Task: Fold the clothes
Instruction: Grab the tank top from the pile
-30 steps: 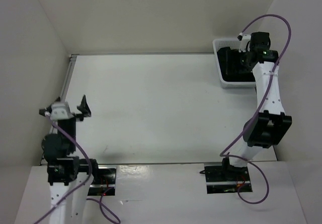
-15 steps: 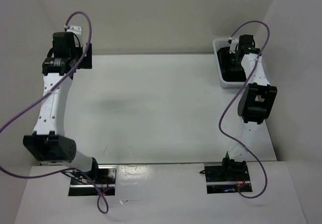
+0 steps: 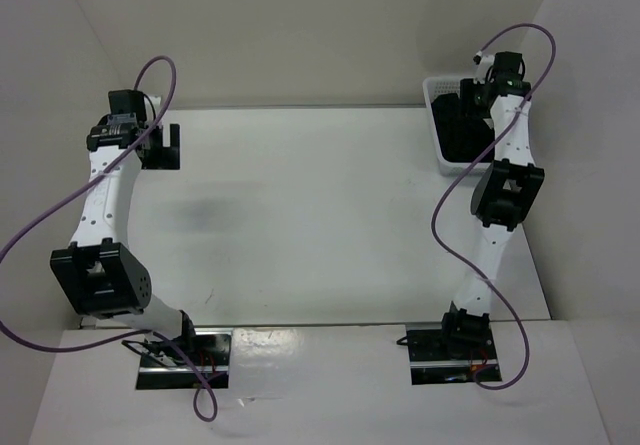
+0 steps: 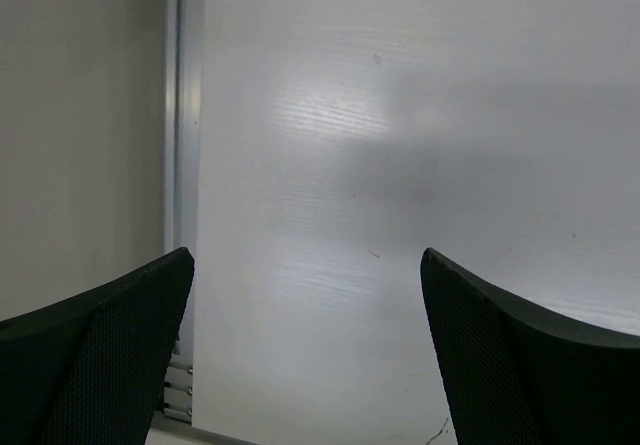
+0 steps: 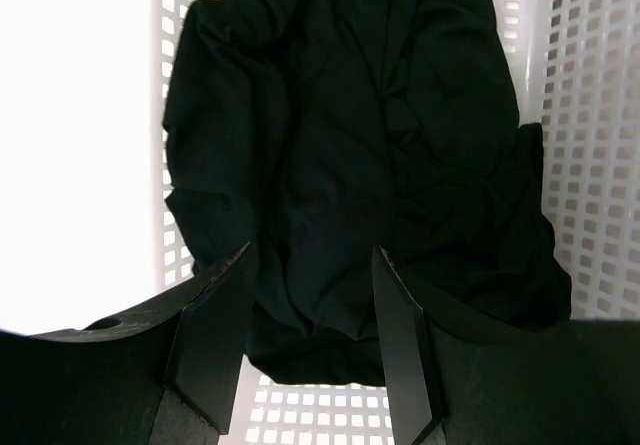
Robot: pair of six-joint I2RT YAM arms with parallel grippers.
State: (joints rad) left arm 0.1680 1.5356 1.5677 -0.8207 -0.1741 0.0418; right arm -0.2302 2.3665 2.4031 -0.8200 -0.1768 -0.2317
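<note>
right claw point(image 5: 311, 257) hovers above white mesh basket point(image 5: 590, 115), jaws partway narrowed. black t-shirt point(image 5: 350, 135) crumpled in basket, directly below and ahead of claw, dark fabric visible through gap between jaws. fabric not pinched. basket walls flank t-shirt on both sides; mesh floor shows just beneath it. left claw point(image 4: 305, 335) spread wide, hovers over white table point(image 4: 400, 115); metal rail point(image 4: 185, 115) runs just outside one finger. left claw well apart from t-shirt, across table from basket.
</note>
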